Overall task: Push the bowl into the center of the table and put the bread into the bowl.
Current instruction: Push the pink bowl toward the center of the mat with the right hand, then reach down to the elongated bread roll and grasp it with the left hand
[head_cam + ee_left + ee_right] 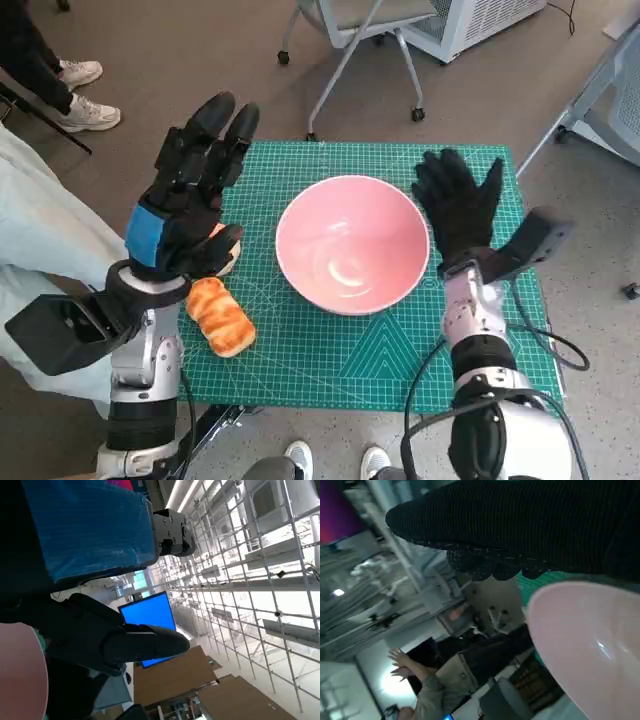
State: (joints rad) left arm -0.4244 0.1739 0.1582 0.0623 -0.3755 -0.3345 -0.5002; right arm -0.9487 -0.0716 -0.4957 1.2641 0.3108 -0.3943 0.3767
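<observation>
The head camera looks steeply down; both wrist cameras (close behind each hand) share the bowl (352, 243).

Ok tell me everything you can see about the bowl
The bowl is pink, round and glossy, like glazed ceramic or plastic, with a light glare inside. It is empty and stands upright on the green mat, roughly mid-table. The right hand is open by its rim; contact can't be confirmed. The bread lies apart from it, below the raised left hand.

Green cutting mat (340, 350), wheeled chair base (345, 60), white sneakers (85, 95), perhaps a blue screen (150, 612)
</observation>
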